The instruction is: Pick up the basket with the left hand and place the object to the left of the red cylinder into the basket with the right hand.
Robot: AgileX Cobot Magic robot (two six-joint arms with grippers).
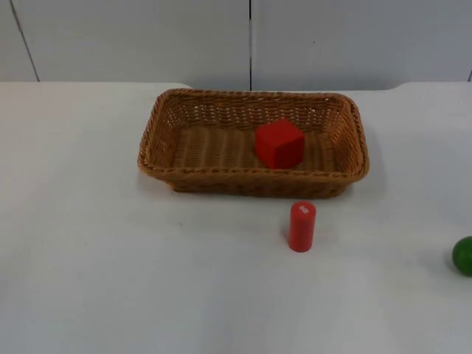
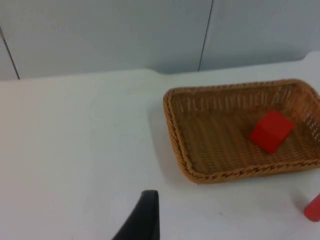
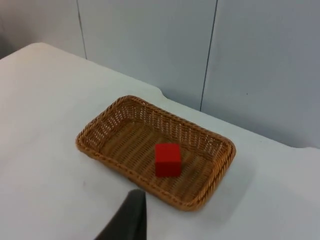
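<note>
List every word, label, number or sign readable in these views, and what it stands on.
No text can be read.
Red cylinder: a small white mark on its top face, too small to read.
Wicker basket, red cube, green object: no markings visible.

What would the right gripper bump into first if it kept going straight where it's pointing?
Probably the wicker basket: the right gripper's fingertip aims at its near rim, with bare table between. The red cube sits inside, just beyond. Depth is unclear.
</note>
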